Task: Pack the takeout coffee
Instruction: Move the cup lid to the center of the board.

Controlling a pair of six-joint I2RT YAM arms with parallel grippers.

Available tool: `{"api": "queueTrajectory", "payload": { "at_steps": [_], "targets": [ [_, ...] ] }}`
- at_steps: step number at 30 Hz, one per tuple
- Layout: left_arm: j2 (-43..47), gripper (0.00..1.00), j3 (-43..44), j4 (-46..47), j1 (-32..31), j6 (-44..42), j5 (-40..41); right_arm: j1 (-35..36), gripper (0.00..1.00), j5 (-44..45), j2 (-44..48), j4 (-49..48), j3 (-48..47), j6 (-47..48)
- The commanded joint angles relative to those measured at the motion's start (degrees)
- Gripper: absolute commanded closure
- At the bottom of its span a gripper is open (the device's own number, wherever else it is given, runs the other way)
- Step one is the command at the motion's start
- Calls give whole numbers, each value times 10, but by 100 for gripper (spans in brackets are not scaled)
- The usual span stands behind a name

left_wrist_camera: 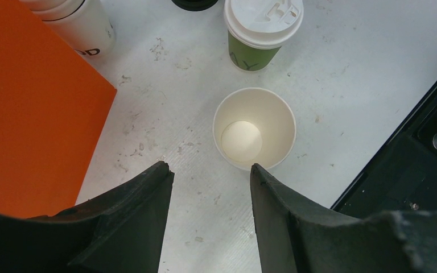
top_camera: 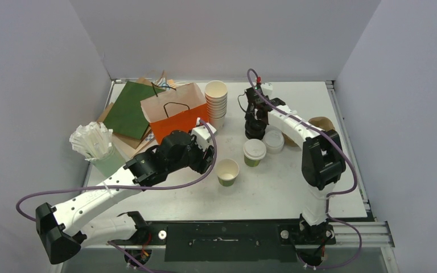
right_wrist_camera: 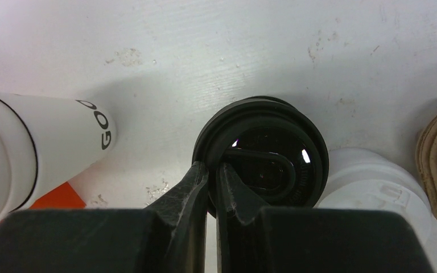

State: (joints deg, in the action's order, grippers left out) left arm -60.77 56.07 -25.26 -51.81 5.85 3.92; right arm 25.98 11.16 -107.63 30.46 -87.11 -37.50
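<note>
Left wrist: lidded coffee [left_wrist_camera: 262, 31], lidless cup [left_wrist_camera: 254, 128]

Table top [left_wrist_camera: 347, 68] — white, matt, scuffed and speckled.
Lidless cup [left_wrist_camera: 254, 128]: smooth matt paper, cream inside.
Takeout coffee [left_wrist_camera: 263, 31]: olive paper wall, white plastic lid of soft sheen.
Black lid [right_wrist_camera: 262, 153]: glossy plastic.
Bag [left_wrist_camera: 28, 114]: matt orange paper.
Left gripper [left_wrist_camera: 211, 172] — matt, grained black plastic.

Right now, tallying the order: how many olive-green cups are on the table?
2. The white-lidded cup stands mid-table; the lidless cup sits beside it, nearer the arms, before the open left gripper. Anything under the black lid pinched by the right gripper is hidden.
</note>
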Motion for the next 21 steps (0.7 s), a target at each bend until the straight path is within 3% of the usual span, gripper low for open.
{"api": "queueTrajectory", "payload": {
  "at_steps": [1,11,21],
  "targets": [
    [18,50,-3,14,6,9,-8,4,98,10,-10,-19,-2,22],
    [27,50,-16,16,11,8,-10,1,97,17,-46,-31,0,51],
    [25,49,-36,28,25,18,-30,-13,84,-78,-33,-54,13,84]
  ]
}}
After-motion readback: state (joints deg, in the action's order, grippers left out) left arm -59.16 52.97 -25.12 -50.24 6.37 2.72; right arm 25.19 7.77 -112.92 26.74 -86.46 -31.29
